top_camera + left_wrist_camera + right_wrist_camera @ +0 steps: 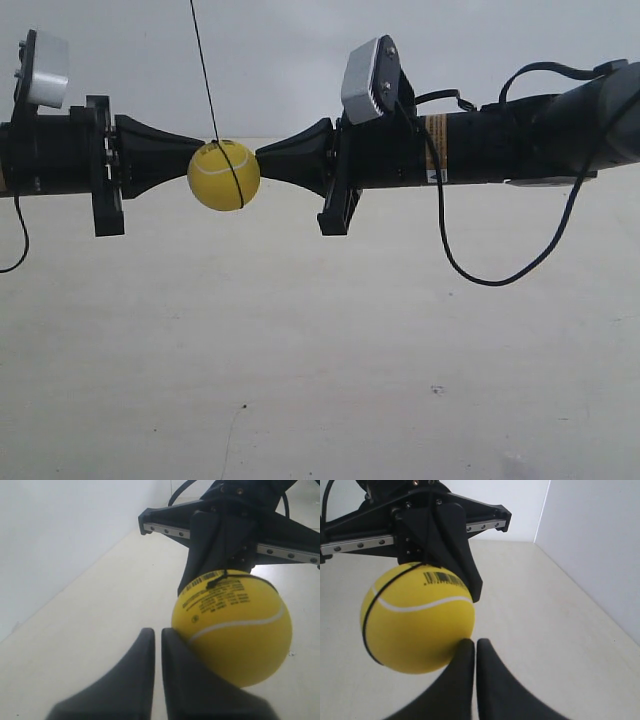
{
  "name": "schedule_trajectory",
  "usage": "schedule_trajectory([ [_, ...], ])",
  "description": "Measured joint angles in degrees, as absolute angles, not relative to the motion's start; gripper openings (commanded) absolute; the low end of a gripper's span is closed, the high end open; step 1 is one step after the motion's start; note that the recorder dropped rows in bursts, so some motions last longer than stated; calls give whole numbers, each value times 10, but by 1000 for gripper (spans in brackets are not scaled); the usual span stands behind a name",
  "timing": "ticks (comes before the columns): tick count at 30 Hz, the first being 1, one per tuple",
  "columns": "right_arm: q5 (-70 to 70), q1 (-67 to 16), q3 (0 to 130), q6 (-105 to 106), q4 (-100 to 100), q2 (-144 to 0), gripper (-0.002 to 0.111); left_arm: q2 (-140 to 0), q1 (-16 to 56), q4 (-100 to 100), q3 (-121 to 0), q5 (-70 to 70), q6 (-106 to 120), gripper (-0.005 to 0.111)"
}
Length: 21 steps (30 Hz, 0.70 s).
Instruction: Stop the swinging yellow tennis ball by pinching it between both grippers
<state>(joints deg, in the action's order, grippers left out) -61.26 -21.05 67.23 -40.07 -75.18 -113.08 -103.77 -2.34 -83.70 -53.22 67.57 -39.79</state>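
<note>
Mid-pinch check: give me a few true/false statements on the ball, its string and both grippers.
1. The left gripper and the right gripper each have their fingers together. True.
2. The yellow tennis ball sits between the two grippers' tips. True.
3. The ball rests on the pale floor. False: it hangs above the floor on the string.
4. The ball is clamped inside the left gripper's jaws. False: it lies outside them, against the closed tip.
</note>
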Motion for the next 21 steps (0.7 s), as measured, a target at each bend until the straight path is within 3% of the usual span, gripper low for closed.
schedule_trajectory([
  [21,-585,-210,672,-387,-750,-1131,0,-1038,-25,-837,-532,660,-399,5],
])
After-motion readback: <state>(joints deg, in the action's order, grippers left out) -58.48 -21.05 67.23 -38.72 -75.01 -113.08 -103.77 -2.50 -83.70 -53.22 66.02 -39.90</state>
